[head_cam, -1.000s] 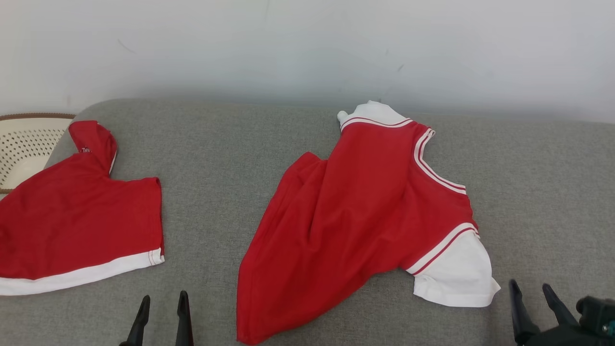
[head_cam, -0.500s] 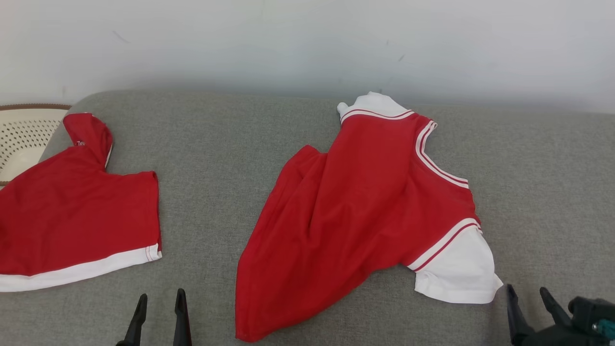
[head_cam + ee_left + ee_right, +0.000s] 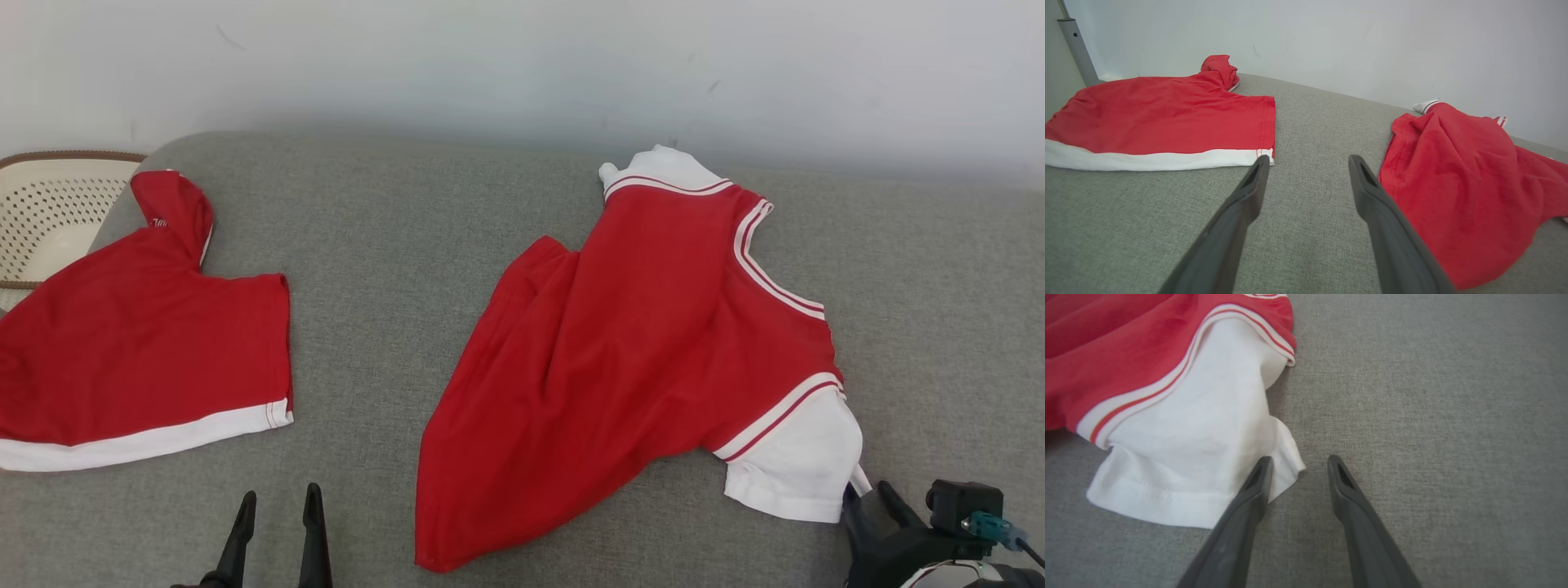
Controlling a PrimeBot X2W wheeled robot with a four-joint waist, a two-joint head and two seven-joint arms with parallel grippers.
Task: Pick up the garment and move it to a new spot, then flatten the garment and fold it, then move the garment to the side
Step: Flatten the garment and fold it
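Note:
The garment (image 3: 637,343) is a red shirt with white sleeves and striped trim, lying rumpled on the grey cushion (image 3: 392,245). Its near white sleeve (image 3: 1200,428) lies at my right gripper (image 3: 867,490). In the right wrist view the right gripper (image 3: 1299,459) stands open, with the sleeve's corner between its fingers and the left finger over the hem. My left gripper (image 3: 280,492) is open over bare cushion, between the two red garments. In the left wrist view the left gripper (image 3: 1309,158) has the garment (image 3: 1453,183) to its right.
A second red garment with a white hem (image 3: 139,351) lies flat at the left, also in the left wrist view (image 3: 1159,114). A cream perforated basket (image 3: 49,204) sits behind it at the cushion's edge. A pale wall runs along the back.
The head camera has shifted a little. My right gripper has moved in to the white sleeve's corner and its fingers have narrowed. The left gripper holds its place.

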